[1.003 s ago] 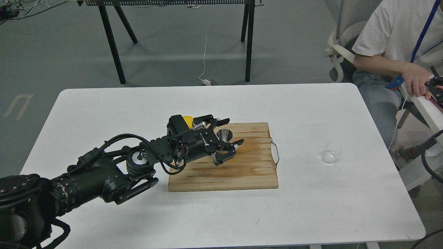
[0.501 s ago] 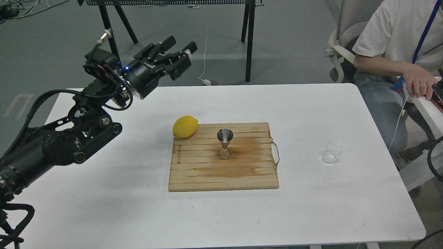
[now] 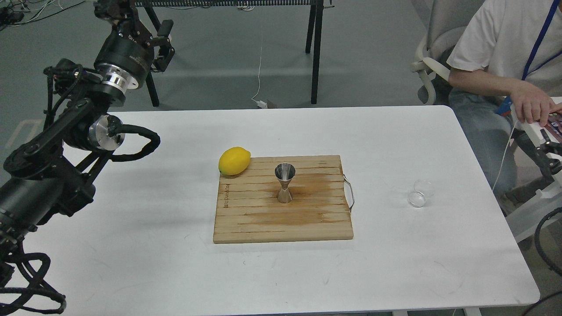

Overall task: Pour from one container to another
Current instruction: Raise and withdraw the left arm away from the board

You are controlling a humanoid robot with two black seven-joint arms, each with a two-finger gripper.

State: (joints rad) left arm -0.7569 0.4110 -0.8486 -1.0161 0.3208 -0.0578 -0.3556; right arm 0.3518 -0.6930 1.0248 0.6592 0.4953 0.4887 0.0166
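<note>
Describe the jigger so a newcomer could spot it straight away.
Find the wooden cutting board in the middle of the white table. The jigger stands upright near its centre, right of the lemon: shiny steel, hourglass-shaped with a narrow waist.
</note>
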